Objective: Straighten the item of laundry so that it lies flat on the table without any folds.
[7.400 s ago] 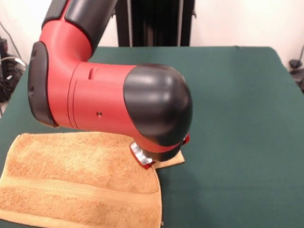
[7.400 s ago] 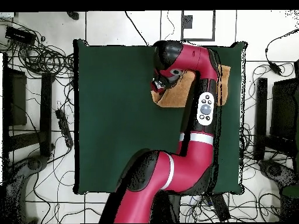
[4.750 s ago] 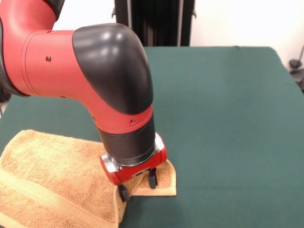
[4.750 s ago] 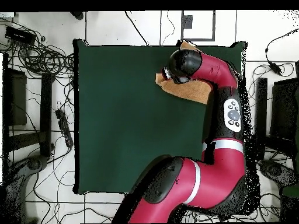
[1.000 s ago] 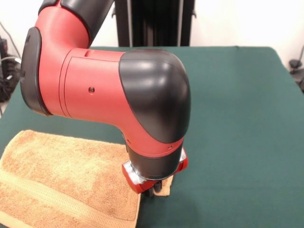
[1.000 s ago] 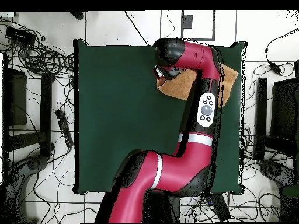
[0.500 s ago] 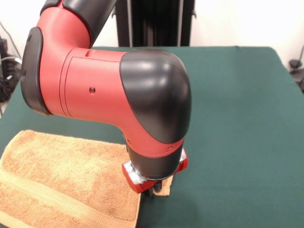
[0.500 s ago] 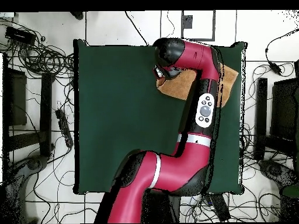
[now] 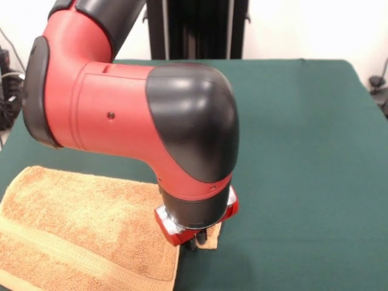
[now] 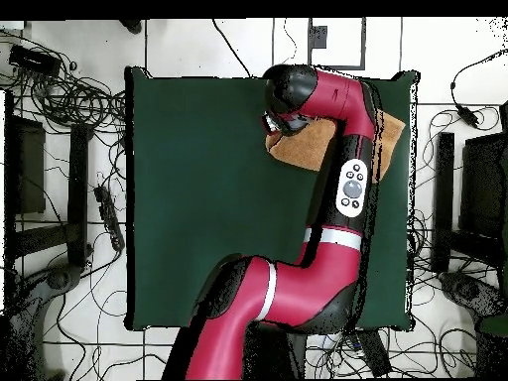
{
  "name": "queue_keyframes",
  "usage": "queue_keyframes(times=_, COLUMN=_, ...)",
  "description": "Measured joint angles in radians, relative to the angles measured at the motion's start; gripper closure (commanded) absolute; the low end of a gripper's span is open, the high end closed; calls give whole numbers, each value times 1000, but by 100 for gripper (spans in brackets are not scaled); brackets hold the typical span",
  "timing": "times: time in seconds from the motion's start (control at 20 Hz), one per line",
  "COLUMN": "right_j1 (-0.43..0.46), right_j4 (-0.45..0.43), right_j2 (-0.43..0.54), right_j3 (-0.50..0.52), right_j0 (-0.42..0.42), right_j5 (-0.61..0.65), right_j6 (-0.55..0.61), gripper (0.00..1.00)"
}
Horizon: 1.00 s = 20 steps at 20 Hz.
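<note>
The towel (image 9: pixel 79 230) lies at the bench's (image 9: pixel 303 151) 7 o'clock corner in the front view, one corner at the end effector (image 9: pixel 199 241) — whether that is closed on the corner I cannot tell. Over the last second the arm has barely shifted, so the pull seems paused — the corner looks still doubled.

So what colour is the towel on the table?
Orange-tan terry towel, with a paler woven band; the front view shows it best.

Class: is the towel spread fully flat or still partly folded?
Partly folded: the towel has one corner doubled beneath the end effector, a paler flap poking out.
</note>
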Motion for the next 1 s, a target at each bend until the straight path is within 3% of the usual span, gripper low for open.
queue_keyframes(times=0.5, right_j1=-23, right_j4=61, right_j2=2, right_j3=73, right_j0=-28, right_j5=-11, right_j6=0, gripper=100)
queue_keyframes(times=0.8, right_j1=2, right_j4=58, right_j2=9, right_j3=54, right_j0=-27, right_j5=186, right_j6=0, gripper=100)
queue_keyframes(times=1.0, right_j1=32, right_j4=54, right_j2=21, right_j3=52, right_j0=-27, right_j5=389, right_j6=0, gripper=100)
